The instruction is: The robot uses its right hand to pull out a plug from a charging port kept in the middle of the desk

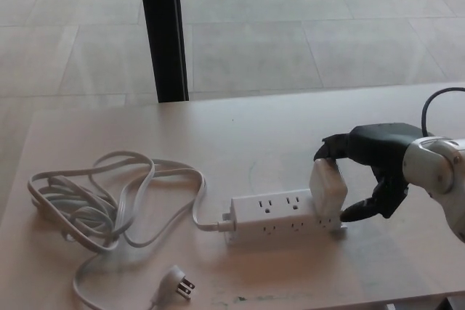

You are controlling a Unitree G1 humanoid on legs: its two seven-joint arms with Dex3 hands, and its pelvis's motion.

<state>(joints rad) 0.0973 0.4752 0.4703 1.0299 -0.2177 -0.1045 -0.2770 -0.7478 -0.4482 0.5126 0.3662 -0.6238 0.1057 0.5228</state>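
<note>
Plug (328, 187), a white rounded block, sits in the right end of the white power strip (283, 219), toward the desk's (254, 136) front edge. The black right hand (370, 168) brackets it, fingers (333, 147) over the top, thumb by its right side; whether they press is hard to tell. The forearm is cut off at the right edge. A glossy white cord (109, 201) loops leftward, its pronged end (178, 282) near the front edge.

Black right hand (374, 161), silver forearm (436, 172)
</note>
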